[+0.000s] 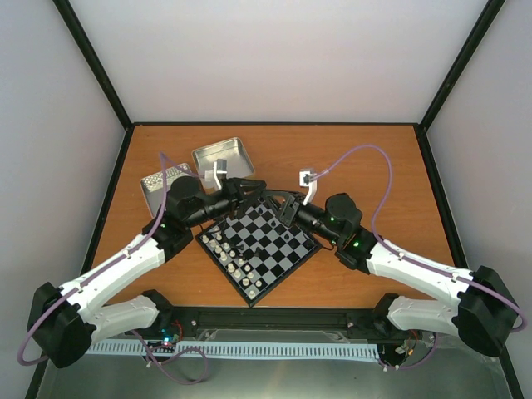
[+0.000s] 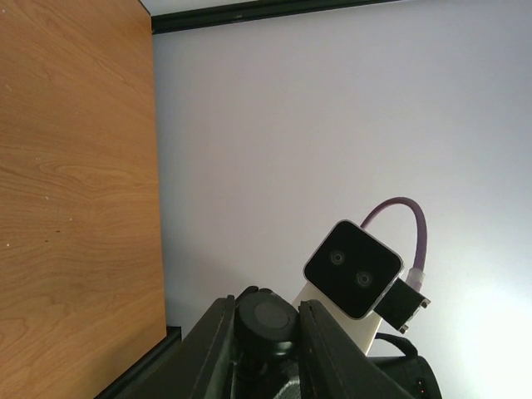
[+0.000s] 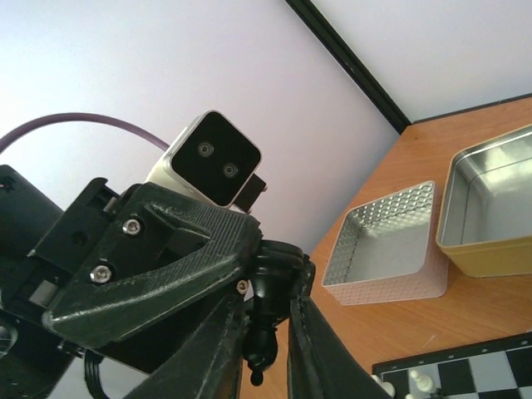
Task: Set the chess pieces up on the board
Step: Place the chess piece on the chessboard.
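Above the far corner of the board (image 1: 252,299), the left gripper (image 2: 264,309) and right gripper (image 3: 266,332) both clamp one black chess piece (image 3: 270,274). The single board lies mid-worktop (image 1: 374,166). Two tins, a smooth tin (image 1: 223,155) and a dimpled tin (image 1: 160,184), sit toward its far-left corner. The pieces on the board are too small to count.

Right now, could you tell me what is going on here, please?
Both arms meet above the far corner of the board, around one black chess piece. The left hand grips it; the right hand has its fingers against it too, as in a handover. Other pieces already stand on the board.
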`<state>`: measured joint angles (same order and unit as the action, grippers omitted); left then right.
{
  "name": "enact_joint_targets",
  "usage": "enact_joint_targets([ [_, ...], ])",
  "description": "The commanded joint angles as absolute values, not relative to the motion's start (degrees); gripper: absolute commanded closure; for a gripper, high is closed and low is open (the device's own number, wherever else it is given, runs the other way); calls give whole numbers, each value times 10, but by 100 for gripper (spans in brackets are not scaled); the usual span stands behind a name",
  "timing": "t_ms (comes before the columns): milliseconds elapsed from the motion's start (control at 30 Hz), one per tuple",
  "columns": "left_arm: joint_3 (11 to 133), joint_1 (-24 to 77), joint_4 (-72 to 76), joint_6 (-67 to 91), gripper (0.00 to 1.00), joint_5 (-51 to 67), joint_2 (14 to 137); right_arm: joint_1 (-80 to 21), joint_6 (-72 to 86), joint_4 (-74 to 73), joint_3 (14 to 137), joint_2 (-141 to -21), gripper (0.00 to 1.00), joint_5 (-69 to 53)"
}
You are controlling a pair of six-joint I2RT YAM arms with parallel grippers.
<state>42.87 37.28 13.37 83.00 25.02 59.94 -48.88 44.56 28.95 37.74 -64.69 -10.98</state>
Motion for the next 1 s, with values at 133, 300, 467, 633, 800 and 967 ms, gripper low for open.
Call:
enact_joint_targets([
  [133,452,376,108,798,73,243,587,-491,486,285,398,-640,94,-131],
  [300,494,376,-28,690,43,143,559,-490,507,153,434,-622,97,-119],
  [467,503,376,-108,549,23,16,512,-469,500,-67,463,-601,97,-118],
  [633,529,376,-198,381,16,-104,492,-418,438,-270,513,-616,97,-130],
  [800,541,376,-241,274,14,-195,479,-400,379,-388,570,-669,96,-122],
  [967,523,376,-217,214,11,-208,470,-388,313,-482,644,-783,97,-117],
])
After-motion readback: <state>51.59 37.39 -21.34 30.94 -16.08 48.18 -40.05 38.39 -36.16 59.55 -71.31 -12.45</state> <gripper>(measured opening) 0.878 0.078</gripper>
